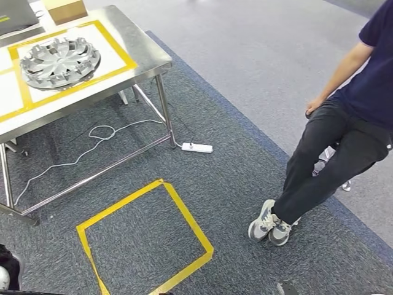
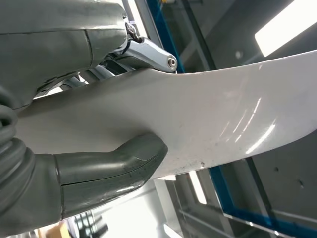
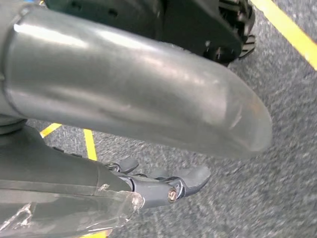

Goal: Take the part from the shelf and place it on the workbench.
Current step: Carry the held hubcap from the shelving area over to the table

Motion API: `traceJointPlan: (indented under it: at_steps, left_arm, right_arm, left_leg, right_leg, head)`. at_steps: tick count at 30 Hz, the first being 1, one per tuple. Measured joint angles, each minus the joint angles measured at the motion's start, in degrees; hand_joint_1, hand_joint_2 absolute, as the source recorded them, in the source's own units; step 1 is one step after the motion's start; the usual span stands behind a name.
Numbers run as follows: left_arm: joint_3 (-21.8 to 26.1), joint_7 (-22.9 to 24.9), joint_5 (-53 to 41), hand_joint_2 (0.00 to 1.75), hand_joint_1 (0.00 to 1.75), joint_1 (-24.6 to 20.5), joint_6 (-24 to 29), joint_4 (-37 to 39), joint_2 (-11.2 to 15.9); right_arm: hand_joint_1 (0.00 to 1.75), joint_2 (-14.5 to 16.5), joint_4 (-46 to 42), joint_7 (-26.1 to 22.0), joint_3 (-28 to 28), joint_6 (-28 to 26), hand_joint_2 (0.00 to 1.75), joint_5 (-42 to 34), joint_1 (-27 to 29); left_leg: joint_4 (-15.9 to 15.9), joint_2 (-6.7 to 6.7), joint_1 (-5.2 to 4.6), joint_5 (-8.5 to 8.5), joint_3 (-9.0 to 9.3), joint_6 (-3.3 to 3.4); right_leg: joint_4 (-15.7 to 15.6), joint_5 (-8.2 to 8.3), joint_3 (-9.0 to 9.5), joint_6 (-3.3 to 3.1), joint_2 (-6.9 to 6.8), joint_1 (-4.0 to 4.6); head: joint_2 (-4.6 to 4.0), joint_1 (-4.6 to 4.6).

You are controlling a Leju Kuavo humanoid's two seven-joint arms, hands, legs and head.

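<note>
Between the thumb (image 2: 112,168) and the fingers (image 2: 149,52) of the left hand (image 2: 52,49) lay the part (image 2: 209,114), a pale, smooth, gently curved sheet. The thumb pressed on one face and the fingers bore on the other, so the piece was clamped across its thickness near one end. That grip probably suited a thin, slippery panel, since squeezing the two faces kept it from sliding, though the long free end seemed likely to sag or swing. Behind it ran ceiling lights and a blue frame, so the part was held up in the air, resting on nothing. The right hand (image 3: 67,178) hung low over the grey carpet (image 3: 284,163), its thick thumb (image 3: 123,104) apart from the dark fingers (image 3: 186,181) and nothing between them; it looked idle, kept clear of the load. From the head view the steel workbench (image 1: 153,58) stood ahead and to the left, with a silver wheel cover (image 1: 60,60) resting inside a yellow tape frame (image 1: 116,49) that evidently marked a set-down spot. A yellow tape square (image 1: 190,224) on the floor seemed to mark where the robot should stand. A person (image 1: 347,135) sat off to the right, well apart from the bench, and a white power strip (image 1: 197,147) lay by the table leg. The carry to the bench appeared unfinished.
</note>
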Motion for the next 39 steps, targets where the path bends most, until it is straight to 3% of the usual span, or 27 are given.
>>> traceJointPlan:
  at_steps: [1,2,3,5,7,9,11,14,15,16,17,18,20,22,24,25,27,29,31,32,34,36,38,39]
  left_arm:
    - [0.05,0.0,0.09,1.75,1.75,-0.29,-0.01,0.11,0.09]
    - [0.11,0.0,0.2,1.75,1.75,-0.72,-0.01,0.22,0.19]
    - [0.18,0.0,0.27,1.75,1.75,-1.22,-0.01,0.31,0.27]
    - [0.32,0.0,0.3,1.75,1.75,-2.31,0.01,0.41,0.44]
    - [0.48,0.0,0.24,1.75,1.75,-2.98,0.01,0.44,0.51]
    - [0.96,0.0,0.24,1.75,1.75,-3.2,0.01,0.44,0.52]
    - [1.51,0.0,0.2,1.75,1.75,-3.4,0.01,0.42,0.53]
    - [1.75,-0.01,0.05,1.75,1.75,-3.61,0.01,0.43,0.54]
    - [1.79,-0.01,-0.01,1.75,1.75,-3.58,0.01,0.44,0.54]
    - [1.81,-0.01,-0.07,1.75,1.75,-3.54,0.01,0.45,0.55]
    - [1.84,0.0,-0.1,1.75,1.75,-3.51,0.01,0.45,0.55]
    - [1.86,0.0,-0.14,1.75,1.75,-3.5,0.01,0.45,0.55]
    - [1.88,0.0,-0.19,1.75,1.75,-3.51,0.01,0.45,0.56]
    - [1.9,0.0,-0.22,1.75,1.75,-3.51,0.01,0.45,0.58]
    - [1.94,-0.01,-0.23,1.75,1.75,-3.42,0.01,0.45,0.62]
    - [1.99,-0.02,-0.23,1.75,1.75,-3.33,0.01,0.45,0.64]
    - [2.12,-0.01,-0.19,1.75,1.75,-3.29,0.01,0.45,0.75]
    - [2.19,-0.01,0.26,1.75,1.75,-3.13,-0.03,0.46,0.82]
    - [2.18,-0.01,1.23,1.75,1.75,-2.81,-0.22,0.48,0.83]
    - [2.18,-0.01,1.65,1.75,1.75,-2.69,-0.36,0.49,0.82]
    - [2.17,0.0,2.1,1.75,1.75,-2.6,-0.52,0.49,0.83]
    - [2.13,0.0,2.31,1.75,1.75,-2.66,-0.55,0.49,0.86]
    - [2.11,0.0,2.52,1.75,1.75,-2.69,-0.61,0.48,0.88]
    - [2.1,0.0,2.57,1.75,1.75,-2.67,-0.65,0.48,0.89]
  right_arm:
    - [0.0,-0.01,0.0,-0.26,-0.11,-0.09,0.0,-0.25,-0.05]
    - [0.0,-0.01,0.0,-0.44,-0.26,-0.26,0.0,-0.57,-0.13]
    - [0.0,-0.01,0.0,-0.63,-0.47,-0.44,0.0,-0.99,-0.23]
    - [0.0,-0.13,0.0,-1.09,-1.16,-0.72,0.0,-1.99,-0.36]
    - [0.0,-0.48,0.0,-1.37,-1.98,-0.75,0.0,-2.82,-0.36]
    - [0.0,-0.97,-0.01,-1.27,-2.76,-0.77,0.0,-3.41,-0.38]
    - [0.0,-1.48,-0.02,-1.03,-3.48,-0.81,0.0,-3.83,-0.41]
    - [0.0,-2.14,-0.02,-0.6,-4.38,-0.86,0.0,-4.26,-0.17]
    - [0.0,-2.36,-0.02,-0.48,-4.61,-0.88,0.0,-4.35,-0.04]
    - [0.0,-2.58,-0.02,-0.4,-4.85,-0.9,0.0,-4.39,0.05]
    - [0.0,-2.77,-0.02,-0.35,-5.08,-0.9,0.0,-4.41,0.07]
    - [0.0,-2.92,-0.02,-0.33,-5.27,-0.9,0.0,-4.44,0.06]
    - [0.0,-3.14,-0.02,-0.3,-5.5,-0.89,0.0,-4.45,0.0]
    - [0.0,-3.22,-0.01,-0.25,-5.6,-0.88,0.0,-4.46,-0.05]
    - [0.0,-3.22,0.0,-0.2,-5.67,-0.88,0.0,-4.46,-0.12]
    - [0.0,-3.22,0.0,-0.2,-5.7,-0.89,0.0,-4.46,-0.16]
    - [0.0,-3.32,-0.01,-0.24,-5.75,-0.93,0.0,-4.48,-0.19]
    - [0.0,-3.62,-0.02,-0.39,-5.85,-0.91,0.0,-4.5,-0.01]
    - [0.0,-4.08,-0.02,-0.76,-5.91,-0.74,0.0,-4.42,0.11]
    - [0.0,-4.31,-0.02,-1.0,-5.92,-0.62,0.0,-4.32,0.08]
    - [0.0,-4.67,-0.02,-1.38,-5.92,-0.37,0.0,-4.02,-0.07]
    - [0.0,-4.93,-0.02,-1.48,-5.92,-0.11,0.0,-3.62,-0.15]
    - [0.0,-5.17,-0.02,-1.3,-5.92,0.04,0.0,-3.15,-0.15]
    - [0.0,-5.24,-0.01,-1.18,-5.92,0.07,0.0,-2.99,-0.16]
  left_leg:
    - [0.36,0.02,0.0,0.62,-0.22,0.06]
    - [-1.62,0.18,-0.04,2.25,0.73,0.19]
    - [-5.22,0.69,-0.11,4.34,2.57,0.39]
    - [-12.59,3.1,-0.57,6.98,6.31,0.93]
    - [-15.51,4.38,-1.04,7.19,7.56,1.5]
    - [-15.86,3.21,-1.05,7.24,7.49,2.13]
    - [-16.12,2.06,-0.71,7.36,7.64,2.8]
    - [-16.2,0.33,-0.41,7.38,7.71,3.45]
    - [-16.19,-0.38,-0.4,7.37,7.71,3.5]
    - [-16.17,-1.11,-0.4,7.37,7.75,3.51]
    - [-16.15,-1.86,-0.37,7.36,7.83,3.49]
    - [-16.13,-2.57,-0.33,7.34,7.96,3.42]
    - [-15.95,-3.85,-0.31,7.25,8.06,3.03]
    - [-15.81,-4.89,-0.34,7.38,7.79,2.4]
    - [-15.94,-5.83,-0.2,7.7,7.48,1.78]
    - [-15.85,-5.56,-0.16,7.62,7.36,1.49]
    - [-13.23,-3.18,-0.27,5.76,6.14,0.97]
    - [-6.32,-0.64,-0.27,2.07,2.89,0.54]
    - [-0.18,-0.13,-0.16,-0.06,-0.04,0.36]
    - [0.33,-0.07,-0.14,0.39,-0.26,0.36]
    - [-4.95,0.74,-0.18,3.85,2.56,0.57]
    - [-12.3,2.98,-0.48,6.51,6.4,0.96]
    - [-15.4,3.96,-0.82,6.81,7.77,1.48]
    - [-15.66,3.35,-0.91,6.78,7.72,1.85]
  right_leg:
    - [0.0,-0.06,0.05,-0.05,-0.66,0.05]
    - [0.0,-0.13,0.16,-0.04,-1.29,0.09]
    - [0.0,-0.23,0.31,0.01,-1.87,0.11]
    - [0.06,-0.52,0.59,0.38,-2.84,0.33]
    - [-0.02,-0.79,0.81,0.91,-3.78,0.65]
    - [-0.26,-1.05,1.07,1.47,-4.81,0.73]
    - [1.43,-2.36,0.45,2.11,-3.45,0.6]
    - [12.11,-7.23,-4.78,2.63,0.29,0.44]
    - [15.29,-8.12,-6.58,2.66,0.66,0.45]
    - [16.49,-7.86,-7.49,2.63,0.82,0.45]
    - [15.33,-6.42,-7.28,2.56,0.95,0.43]
    - [11.98,-4.15,-5.96,2.48,1.33,0.37]
    - [3.88,-0.48,-2.44,2.4,3.43,0.03]
    - [0.2,0.34,-0.61,2.24,4.88,-0.13]
    - [0.1,0.34,-0.35,1.76,4.18,0.01]
    - [0.06,0.43,-0.32,1.41,3.66,0.01]
    - [-0.15,0.54,-0.22,0.64,2.58,-0.08]
    - [-0.19,0.47,-0.25,0.17,1.4,0.0]
    - [-0.19,0.38,-0.28,0.06,0.13,0.06]
    - [-0.18,0.33,-0.25,0.06,-0.52,0.06]
    - [-0.18,0.17,-0.01,0.22,-1.67,0.08]
    - [-0.11,-0.15,0.28,0.66,-2.64,0.35]
    - [-0.16,-0.42,0.47,1.2,-3.59,0.68]
    - [-0.26,-0.5,0.62,1.49,-4.18,0.74]
  head:
    - [0.0,-0.01]
    - [0.0,-0.01]
    - [0.0,-0.01]
    - [0.0,-0.03]
    - [0.0,0.04]
    - [0.0,0.08]
    - [0.0,0.16]
    - [0.0,0.39]
    - [0.0,0.41]
    - [0.0,0.42]
    - [0.0,0.4]
    - [0.0,0.42]
    - [0.0,0.4]
    - [0.0,0.35]
    - [0.0,0.32]
    - [0.0,0.33]
    - [0.0,0.08]
    - [0.0,-0.18]
    - [0.0,-0.18]
    - [0.0,-0.19]
    - [0.0,-0.18]
    - [0.0,-0.2]
    - [0.0,-0.12]
    - [0.0,-0.08]
